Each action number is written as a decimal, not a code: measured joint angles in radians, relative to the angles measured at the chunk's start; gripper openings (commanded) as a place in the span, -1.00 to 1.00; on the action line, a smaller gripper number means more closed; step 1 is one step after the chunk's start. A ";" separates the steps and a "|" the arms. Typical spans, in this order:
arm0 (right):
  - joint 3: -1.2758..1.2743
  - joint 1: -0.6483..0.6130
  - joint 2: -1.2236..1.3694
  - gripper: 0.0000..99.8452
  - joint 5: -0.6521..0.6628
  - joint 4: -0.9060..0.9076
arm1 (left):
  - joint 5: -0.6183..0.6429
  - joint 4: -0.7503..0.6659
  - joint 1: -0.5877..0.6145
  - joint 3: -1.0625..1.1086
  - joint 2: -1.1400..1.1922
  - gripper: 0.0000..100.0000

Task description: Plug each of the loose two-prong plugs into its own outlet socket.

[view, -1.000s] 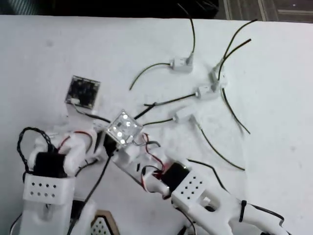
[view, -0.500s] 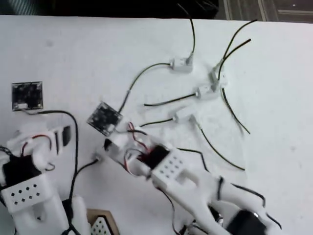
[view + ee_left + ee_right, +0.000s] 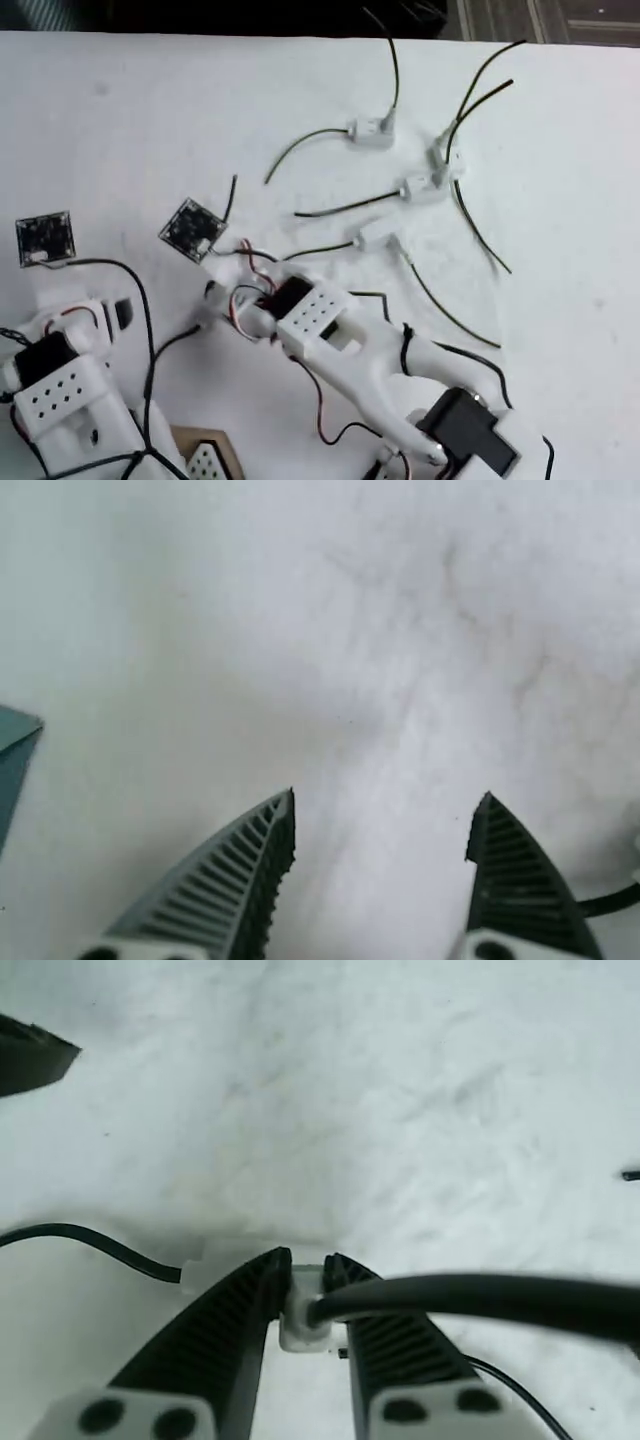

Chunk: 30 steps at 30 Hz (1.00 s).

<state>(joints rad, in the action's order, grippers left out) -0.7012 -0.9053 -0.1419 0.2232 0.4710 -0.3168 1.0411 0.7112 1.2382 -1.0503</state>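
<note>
The right pincer (image 3: 305, 1260) is clamped tight on a small white plug (image 3: 295, 1338) trailing a black cable (image 3: 480, 1298), low over the white desk (image 3: 400, 1080). The left pincer (image 3: 385, 810) stands wide open above bare desk, holding nothing. Four joined plug-and-socket pairs with thin wires lie beyond the right arm.

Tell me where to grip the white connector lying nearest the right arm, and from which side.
Grip the white connector across its two long sides, probably straight from above. It lies flat on the table, and dark wires leave both ends, blocking them.
</note>
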 measured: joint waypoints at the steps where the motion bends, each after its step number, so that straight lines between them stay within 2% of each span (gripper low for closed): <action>1: 0.000 0.000 0.006 -0.97 0.018 -0.003 | 0.000 -0.002 0.000 0.002 0.002 -0.43; 15: 0.002 0.048 0.040 -0.97 0.043 -0.054 | 0.000 -0.002 0.005 0.009 -0.002 -0.43; 30: 0.008 0.025 0.041 -0.97 -0.034 -0.054 | 0.000 -0.002 0.005 0.012 -0.002 -0.43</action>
<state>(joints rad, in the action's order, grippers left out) -0.6935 -0.8807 -0.1005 0.1895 0.4173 -0.3168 1.0395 0.7158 1.2505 -1.0518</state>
